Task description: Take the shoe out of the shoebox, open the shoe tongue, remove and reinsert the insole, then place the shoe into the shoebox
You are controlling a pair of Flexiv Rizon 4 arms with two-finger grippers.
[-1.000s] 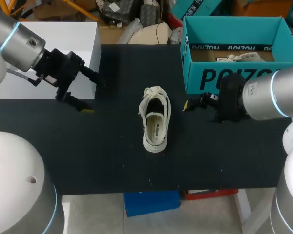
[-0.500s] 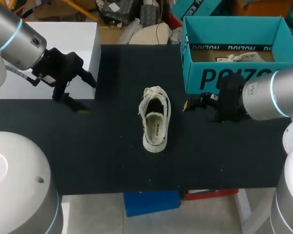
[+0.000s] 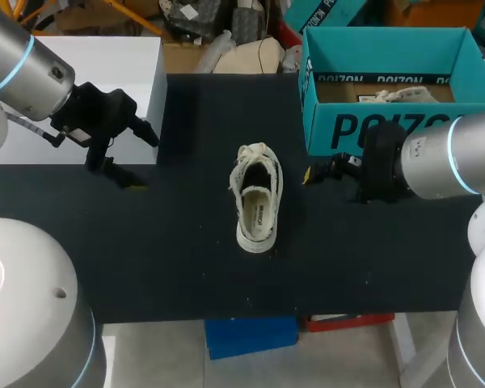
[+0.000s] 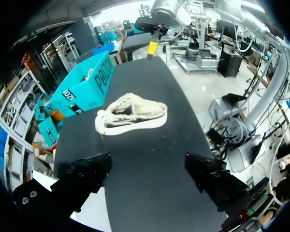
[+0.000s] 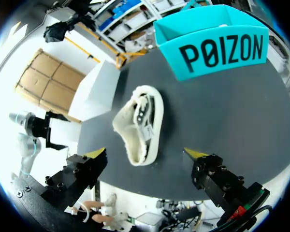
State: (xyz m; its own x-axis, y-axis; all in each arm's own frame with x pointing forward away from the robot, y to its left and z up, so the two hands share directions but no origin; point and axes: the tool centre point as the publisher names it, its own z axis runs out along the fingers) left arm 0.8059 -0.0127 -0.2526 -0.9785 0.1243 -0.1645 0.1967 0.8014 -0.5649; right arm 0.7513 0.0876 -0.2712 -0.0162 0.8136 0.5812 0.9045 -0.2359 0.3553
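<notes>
A cream low-top shoe [image 3: 257, 206] lies alone on the black table [image 3: 178, 267], heel toward the front edge, laces loose. The teal shoebox [image 3: 388, 81] stands open at the back right with another pale shoe [image 3: 398, 94] inside. My left gripper [image 3: 136, 155] hangs open well left of the shoe, beside the white box. My right gripper [image 3: 317, 171] is open just right of the shoe, in front of the shoebox. In the left wrist view the shoe [image 4: 133, 113] lies ahead of the open gripper [image 4: 150, 170]. In the right wrist view the shoe [image 5: 137, 123] lies ahead of the open gripper [image 5: 146, 154].
A white box [image 3: 89, 89] stands at the table's back left, close to my left gripper. The shoebox [image 5: 217, 43] rises behind and to the side of my right gripper. Bare black tabletop surrounds the shoe on all sides.
My left gripper has drawn back a little to the left, away from the shoe. The right arm and the shoe have not moved.
</notes>
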